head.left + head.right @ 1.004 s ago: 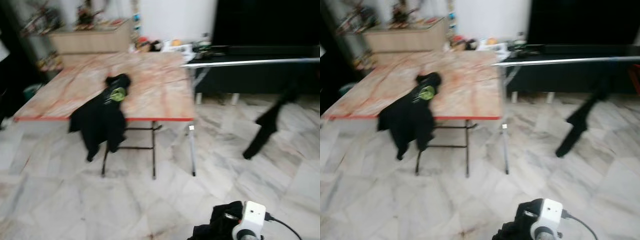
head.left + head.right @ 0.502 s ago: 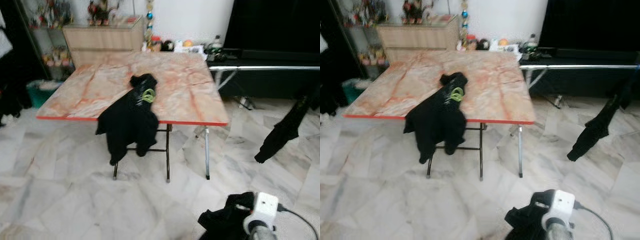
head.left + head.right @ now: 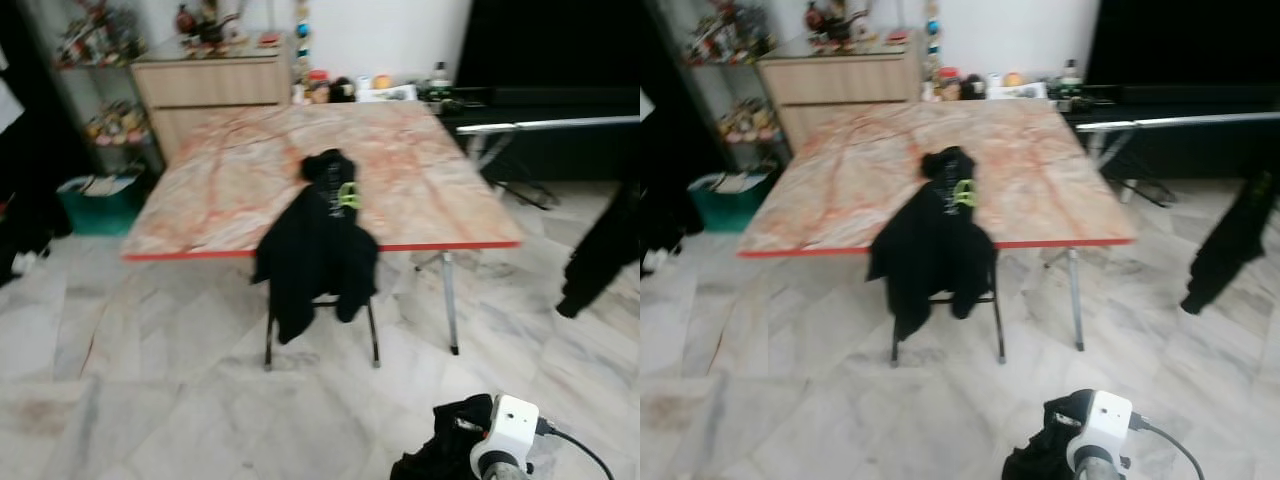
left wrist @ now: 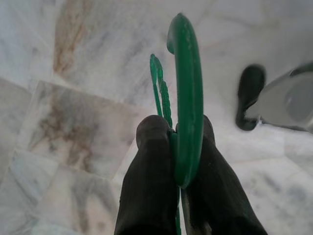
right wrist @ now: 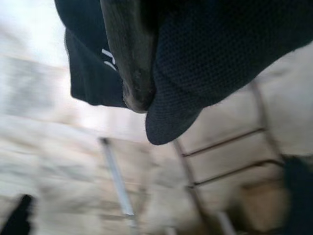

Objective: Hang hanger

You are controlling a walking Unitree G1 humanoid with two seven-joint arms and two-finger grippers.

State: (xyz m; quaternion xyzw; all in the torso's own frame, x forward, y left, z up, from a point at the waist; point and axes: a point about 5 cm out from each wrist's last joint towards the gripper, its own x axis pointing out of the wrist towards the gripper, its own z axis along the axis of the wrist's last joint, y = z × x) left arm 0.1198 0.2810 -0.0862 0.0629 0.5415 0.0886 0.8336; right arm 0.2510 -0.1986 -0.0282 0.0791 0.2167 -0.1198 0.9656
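Table [image 3: 230,190] shifted right; hanger [image 4: 186,98] along pincer [image 4: 177,134]

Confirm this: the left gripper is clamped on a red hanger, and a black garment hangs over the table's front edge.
Wrong on the colour. The left wrist view shows the left gripper clamped on a green hanger, not a red one. The black garment does hang over the table's front edge.

Folding tabletop on a marble floor, as I see it from the head camera.

I'm looking at a pinkish marble-patterned tabletop with a red edge [image 3: 420,190] standing on thin metal legs over the pale grey-veined marble tile floor [image 3: 150,400]. A black garment with a small green mark [image 3: 318,240] lies on the tabletop near its front edge and drapes down over it. Small cluttered items [image 3: 370,88] sit along the far edge, too blurred to identify.
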